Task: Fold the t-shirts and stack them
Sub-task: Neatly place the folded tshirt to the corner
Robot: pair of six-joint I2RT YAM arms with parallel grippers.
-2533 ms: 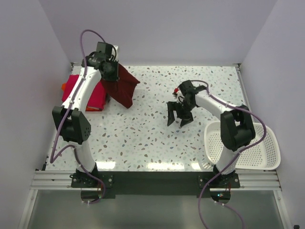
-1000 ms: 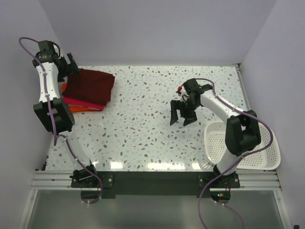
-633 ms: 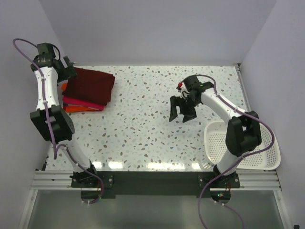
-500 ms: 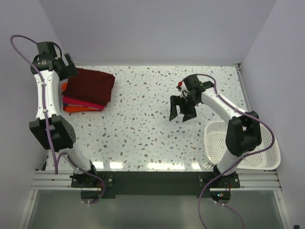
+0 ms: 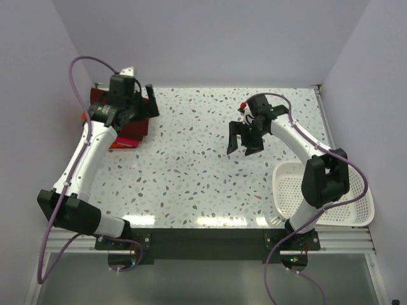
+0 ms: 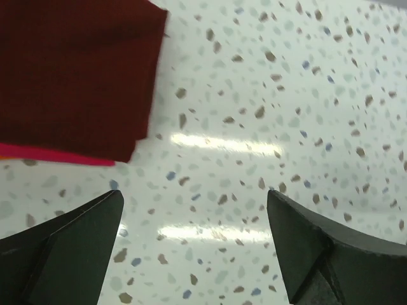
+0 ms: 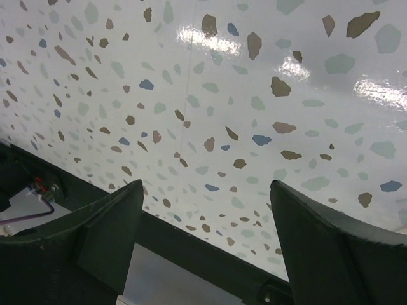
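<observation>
From above, the left gripper [image 5: 147,107] is hovering, jaws spread, over the right edge of the maroon t-shirt [image 5: 97,96]. That shirt is lying on the pink t-shirt [image 5: 129,137] and orange t-shirt [image 5: 118,145] at the table's [image 5: 191,178] far left. The right gripper [image 5: 245,141] is hanging wide open right of centre, near the white basket [image 5: 346,206].

The left wrist view is showing the fingers [image 6: 70,248] parted over bare table beside the maroon shirt.

The right wrist view is showing parted fingers [image 7: 105,225] above speckled table.

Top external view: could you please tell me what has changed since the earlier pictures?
The left gripper laid the maroon t-shirt on the pink t-shirt, let go, and swung rightward, fingers open. The right gripper, open, barely shifted; the basket stayed put.
</observation>
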